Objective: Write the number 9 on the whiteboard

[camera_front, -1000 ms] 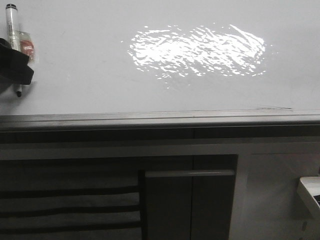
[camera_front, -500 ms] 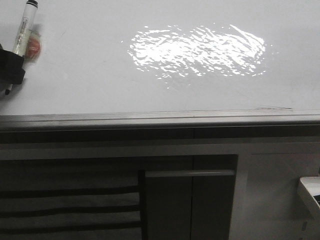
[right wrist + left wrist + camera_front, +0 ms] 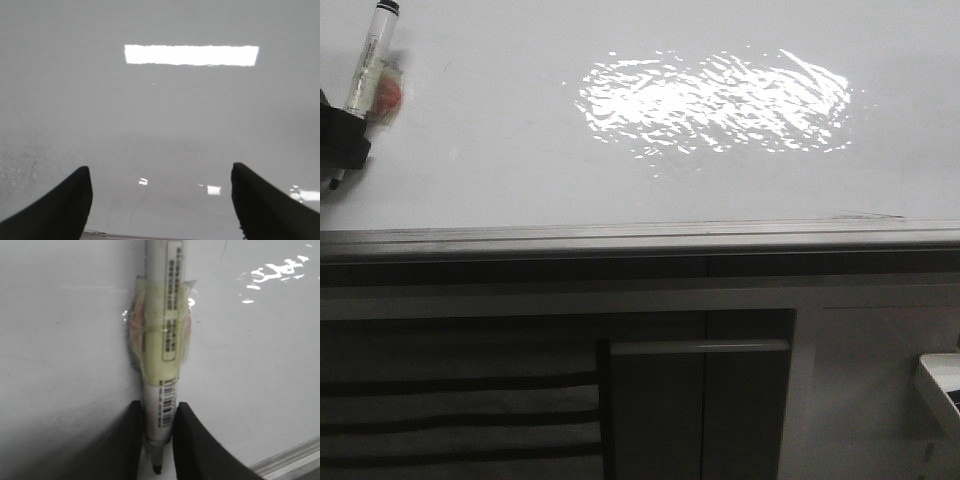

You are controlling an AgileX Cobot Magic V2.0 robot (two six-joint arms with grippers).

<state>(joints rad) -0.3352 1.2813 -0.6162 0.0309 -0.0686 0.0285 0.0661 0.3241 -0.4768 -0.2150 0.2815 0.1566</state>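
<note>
The whiteboard (image 3: 520, 150) fills the upper front view, with a bright rippled glare patch (image 3: 715, 100). No black line of the number 9 shows on it. My left gripper (image 3: 335, 140) sits at the board's far left edge, shut on a white marker (image 3: 370, 60) wrapped in yellowish tape, whose black tip (image 3: 335, 183) points down at the board. In the left wrist view the gripper (image 3: 159, 407) clamps the marker (image 3: 165, 340) near its tip (image 3: 157, 469). My right gripper (image 3: 160, 168) is open and empty over the white board surface (image 3: 165, 115); it is outside the front view.
A grey metal edge strip (image 3: 620, 238) runs along the board's near side and also shows in the left wrist view (image 3: 295, 460). Dark cabinet fronts with a handle bar (image 3: 700, 346) lie below it. A white object (image 3: 940, 390) sits at the lower right.
My left gripper has shifted left toward the frame's edge, and the marker has tilted from upright to leaning right. Little has moved in the last half second.
</note>
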